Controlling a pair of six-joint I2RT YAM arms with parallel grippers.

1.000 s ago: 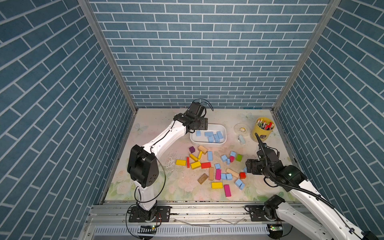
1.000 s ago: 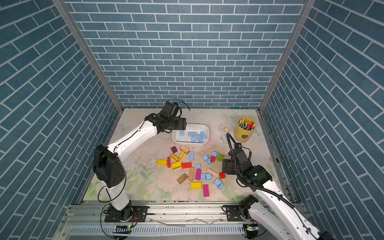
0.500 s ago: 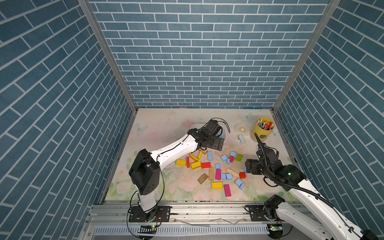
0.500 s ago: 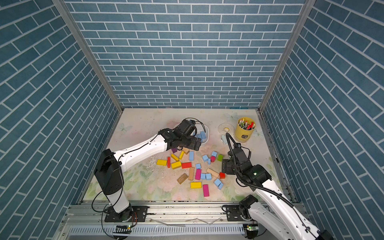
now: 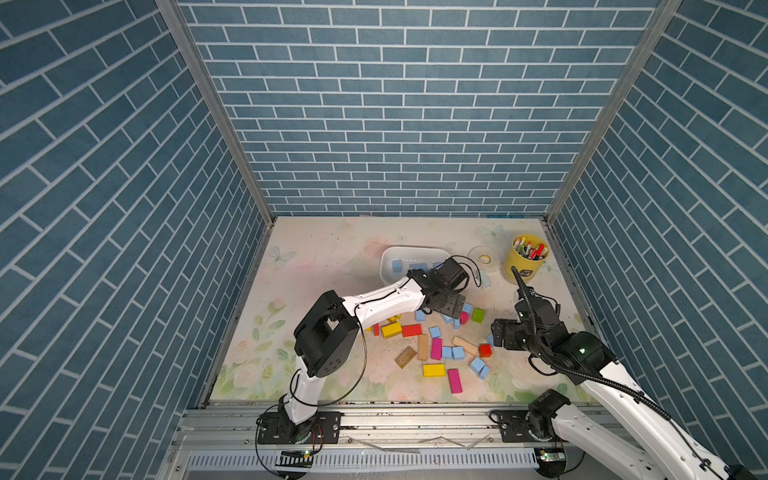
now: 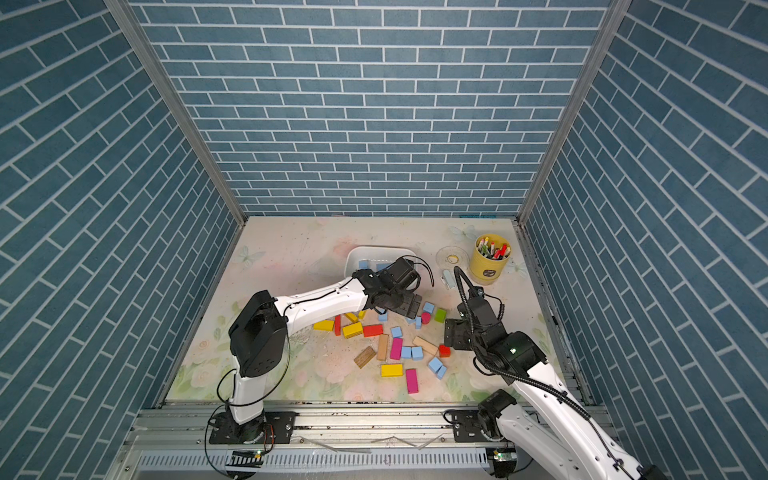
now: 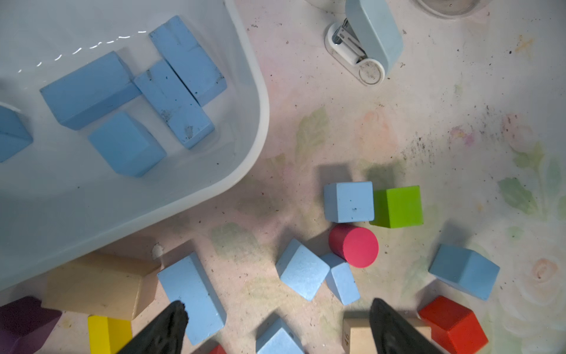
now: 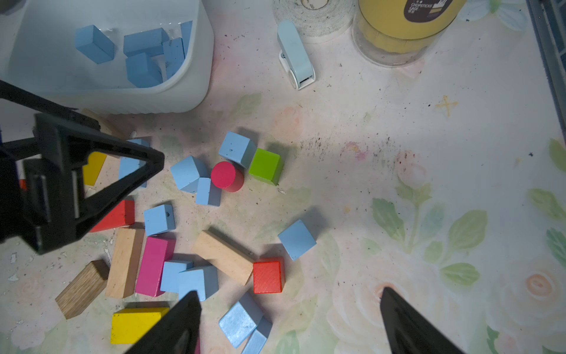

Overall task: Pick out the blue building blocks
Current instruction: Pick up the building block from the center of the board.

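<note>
Mid-sort, the left gripper (image 7: 278, 308) hovers wide open and empty over loose blue blocks (image 7: 301, 269) by the bin (image 7: 262, 116) and should next descend onto one; the right gripper (image 8: 289, 294) is likewise open and empty.

The blue building blocks (image 7: 349, 201) are finished in plain matte sky blue, and the tub (image 7: 261, 122) is white. A lime-green cube (image 7: 397, 207), a crimson cylinder (image 7: 355, 246), a red cube (image 8: 268, 275), a yellow brick (image 8: 136, 325), a magenta brick (image 8: 153, 265) and a bare-wood brick (image 8: 223, 257) are seen. The bench (image 8: 428, 138) is printed with faded flowers and green leaves. The walls (image 5: 395, 104) are patterned in teal brick with white joints.
</note>
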